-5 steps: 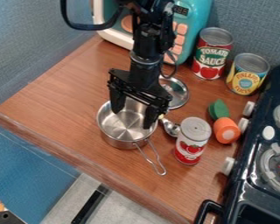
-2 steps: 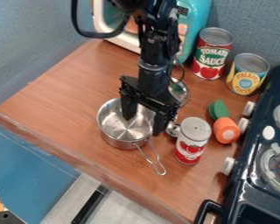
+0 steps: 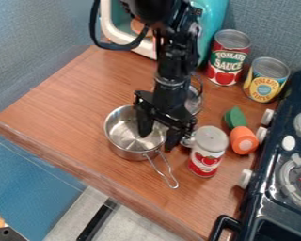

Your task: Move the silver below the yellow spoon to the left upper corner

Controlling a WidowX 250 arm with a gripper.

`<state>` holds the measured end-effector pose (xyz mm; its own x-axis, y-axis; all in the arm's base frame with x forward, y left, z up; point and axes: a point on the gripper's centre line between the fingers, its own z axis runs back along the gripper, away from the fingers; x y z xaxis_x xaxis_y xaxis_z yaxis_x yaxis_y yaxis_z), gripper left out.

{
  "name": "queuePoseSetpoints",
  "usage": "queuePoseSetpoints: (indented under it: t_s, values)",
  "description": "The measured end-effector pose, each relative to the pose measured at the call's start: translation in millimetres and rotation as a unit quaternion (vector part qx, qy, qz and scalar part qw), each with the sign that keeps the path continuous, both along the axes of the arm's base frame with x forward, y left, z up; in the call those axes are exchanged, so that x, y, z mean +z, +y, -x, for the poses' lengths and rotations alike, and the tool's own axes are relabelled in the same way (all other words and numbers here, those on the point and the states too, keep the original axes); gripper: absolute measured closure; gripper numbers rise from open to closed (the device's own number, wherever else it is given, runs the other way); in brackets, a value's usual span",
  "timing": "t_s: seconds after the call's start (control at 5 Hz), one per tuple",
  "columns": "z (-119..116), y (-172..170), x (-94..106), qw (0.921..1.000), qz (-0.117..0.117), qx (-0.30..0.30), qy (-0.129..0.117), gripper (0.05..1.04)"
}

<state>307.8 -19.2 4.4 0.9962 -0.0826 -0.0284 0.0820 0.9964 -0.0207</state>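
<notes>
Over the right side of the silver pot (image 3: 124, 137), we see the gripper (image 3: 157, 140) spread open, one finger above the hollow, the other just outside the wall, near the red-labelled can (image 3: 206, 151). Most of the pot lies to the gripper's left in the view, while its wire handle (image 3: 174, 185) points down and to the right. We judge this pot to be the silver thing meant, and its right wall, between our fingers, the likely place to pinch
</notes>
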Motion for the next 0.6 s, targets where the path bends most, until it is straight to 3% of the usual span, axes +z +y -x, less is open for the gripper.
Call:
queuePoseSetpoints:
  t_s: [0.2,0.4,0.6]
  values:
    - [-1.0,1.8,0.4,1.0000,-0.006,-0.006,-0.003,0.702]
    - [-0.1,2.2,0.0,1.0000,-0.007,-0.006,0.000,0.922]
    - [2.4,2.7,0.3,0.9999,-0.005,-0.009,0.007,1.005]
